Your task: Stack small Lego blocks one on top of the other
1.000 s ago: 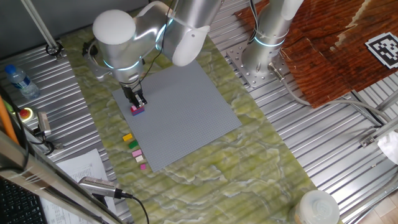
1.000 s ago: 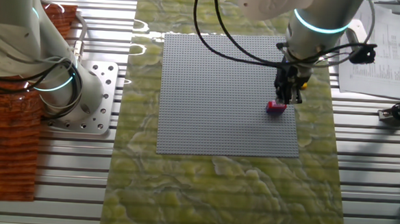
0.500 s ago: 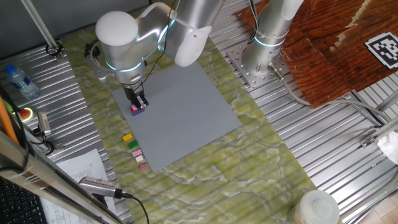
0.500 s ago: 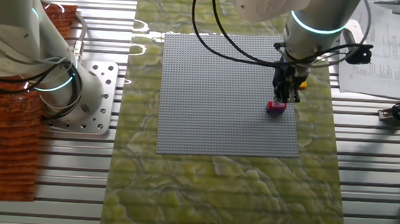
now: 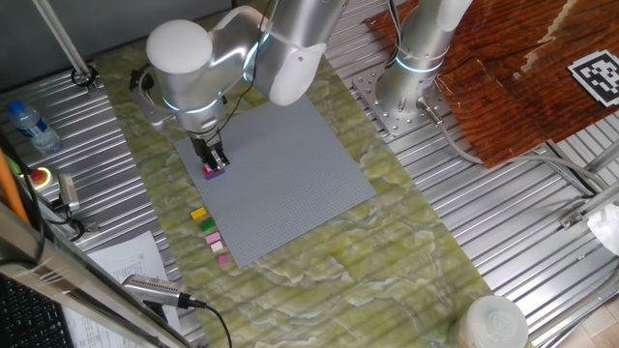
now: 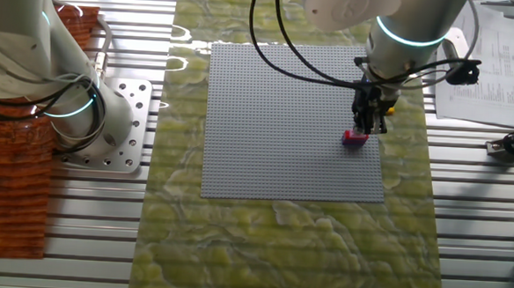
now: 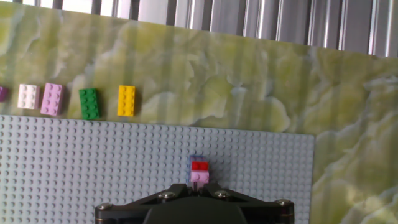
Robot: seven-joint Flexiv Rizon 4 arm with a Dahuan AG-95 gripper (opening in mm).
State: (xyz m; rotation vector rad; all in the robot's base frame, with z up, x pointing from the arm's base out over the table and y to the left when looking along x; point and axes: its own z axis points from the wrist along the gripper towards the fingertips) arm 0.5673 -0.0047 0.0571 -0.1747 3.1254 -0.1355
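Note:
A small stack, a red brick (image 7: 199, 166) with a pink brick (image 7: 199, 178) against it, sits on the grey baseplate (image 7: 93, 162) near its edge. It shows as a pink-and-red stack in one fixed view (image 5: 213, 171) and in the other (image 6: 355, 139). My gripper (image 5: 210, 158) hangs right over the stack, also seen in the other fixed view (image 6: 369, 125). In the hand view its fingertips (image 7: 198, 185) meet just short of the pink brick, with nothing between them. Loose yellow (image 7: 126, 101), green (image 7: 89, 103) and pink (image 7: 51, 99) bricks lie in a row on the mat.
The row of loose bricks also has a pale pink one (image 7: 28, 96) and shows in one fixed view (image 5: 210, 235) beside the baseplate (image 5: 280, 184). A second arm's base (image 6: 82, 126) stands off the mat. Papers (image 5: 126, 261) and a bottle (image 5: 29, 126) lie beyond the mat.
Almost nothing differs; the arm shifted very slightly while the gripper stayed over the stack.

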